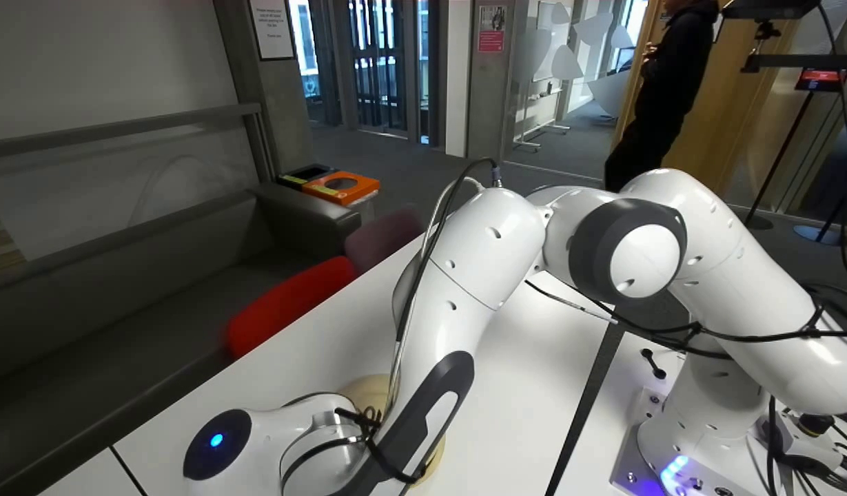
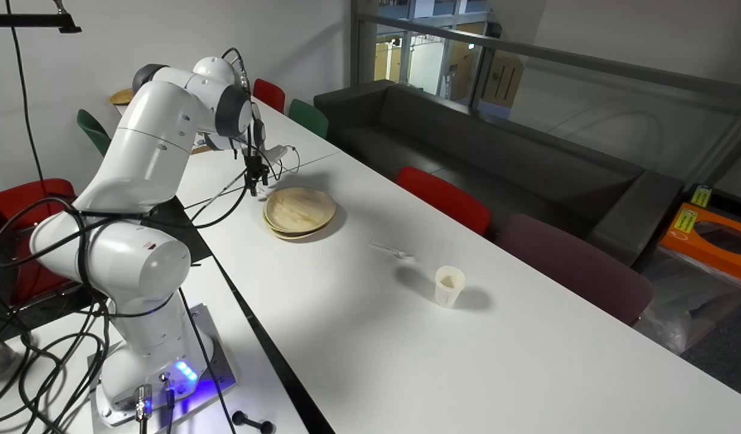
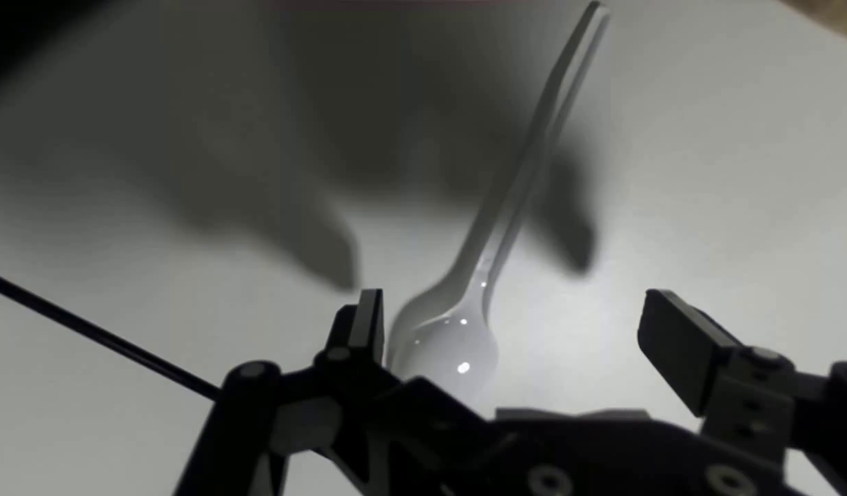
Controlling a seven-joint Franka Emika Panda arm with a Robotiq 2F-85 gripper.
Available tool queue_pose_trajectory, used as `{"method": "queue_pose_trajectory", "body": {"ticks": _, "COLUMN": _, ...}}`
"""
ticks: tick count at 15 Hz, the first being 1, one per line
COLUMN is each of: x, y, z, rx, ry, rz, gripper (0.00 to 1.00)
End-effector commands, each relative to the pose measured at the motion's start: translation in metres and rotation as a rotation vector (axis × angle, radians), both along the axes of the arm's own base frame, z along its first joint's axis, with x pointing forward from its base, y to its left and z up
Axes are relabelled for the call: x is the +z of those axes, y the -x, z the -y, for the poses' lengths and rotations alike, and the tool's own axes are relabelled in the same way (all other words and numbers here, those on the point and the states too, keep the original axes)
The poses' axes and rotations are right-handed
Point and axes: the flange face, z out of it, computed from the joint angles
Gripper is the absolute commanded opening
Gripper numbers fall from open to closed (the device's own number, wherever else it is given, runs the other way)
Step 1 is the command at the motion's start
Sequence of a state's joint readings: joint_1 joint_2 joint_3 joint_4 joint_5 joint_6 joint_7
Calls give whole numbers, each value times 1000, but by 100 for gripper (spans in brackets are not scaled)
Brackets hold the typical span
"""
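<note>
Spread wide with nothing in its hold, the gripper (image 3: 516, 310) has its 2 fingers (image 3: 365, 324) well apart at 9 and 3 o'clock in the wrist view. Below it a white spoon (image 3: 504, 207) lies on the white table (image 3: 740, 172), handle pointing to 1 o'clock, bowl at 7 o'clock within the gap, just beside the 9 o'clock finger; I can't make out whether they touch. A tan edge (image 3: 833, 17) shows at 2 o'clock, a black line (image 3: 99, 337) at 8 o'clock. In an exterior view the gripper hangs near 2 stacked tan plates (image 2: 301, 211), toward their 10 o'clock; a pale utensil (image 2: 400, 253) lies toward their 4 o'clock, and farther out the same way stands a white cup (image 2: 447, 295).
</note>
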State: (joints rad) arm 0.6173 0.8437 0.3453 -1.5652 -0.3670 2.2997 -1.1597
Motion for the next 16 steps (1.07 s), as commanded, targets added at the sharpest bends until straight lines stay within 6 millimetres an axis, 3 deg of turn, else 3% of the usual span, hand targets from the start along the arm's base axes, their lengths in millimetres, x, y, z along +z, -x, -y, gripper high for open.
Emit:
{"method": "queue_pose_trajectory", "body": {"ticks": 1, "x": -3, "y": -2, "z": -20, "rx": -46, "ry": -16, "rz": 112, "gripper": 100}}
{"method": "queue_pose_trajectory", "body": {"ticks": 5, "x": -6, "y": -3, "z": -28, "rx": -84, "ry": -5, "rz": 156, "gripper": 100}}
{"method": "queue_pose_trajectory", "body": {"ticks": 6, "x": -6, "y": -3, "z": -29, "rx": -92, "ry": -4, "rz": 169, "gripper": 84}}
{"method": "queue_pose_trajectory", "body": {"ticks": 7, "x": -5, "y": -4, "z": -30, "rx": -101, "ry": -3, "rz": 178, "gripper": 74}}
{"method": "queue_pose_trajectory", "body": {"ticks": 16, "x": -2, "y": -12, "z": -30, "rx": -146, "ry": 4, "rz": 218, "gripper": 7}}
